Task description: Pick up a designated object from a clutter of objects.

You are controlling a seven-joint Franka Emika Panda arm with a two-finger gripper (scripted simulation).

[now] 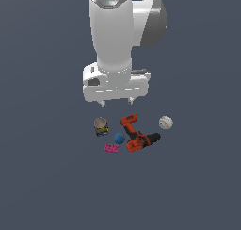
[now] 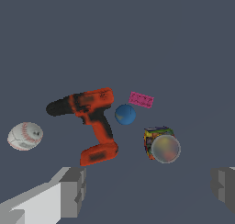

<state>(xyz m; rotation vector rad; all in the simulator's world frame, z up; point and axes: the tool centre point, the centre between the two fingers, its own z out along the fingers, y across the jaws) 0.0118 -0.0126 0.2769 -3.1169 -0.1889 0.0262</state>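
The tiny flat magenta-pink studded brick (image 1: 111, 148) lies on the dark floor, at the near edge of the clutter; it also shows in the wrist view (image 2: 141, 99). The blue ball (image 1: 119, 138) (image 2: 125, 114) lies just beside it. My gripper (image 1: 117, 102) (image 2: 149, 191) hangs open and empty high above the clutter, behind the can and the drill in the exterior view. Both fingers (image 2: 73, 191) stand wide apart, touching nothing.
An orange-and-black power drill (image 1: 136, 135) (image 2: 92, 122) lies on its side beside the ball. A multicoloured can (image 1: 100, 127) (image 2: 160, 145) stands at the exterior view's left. A white baseball (image 1: 165, 122) (image 2: 25, 136) lies at the exterior view's right.
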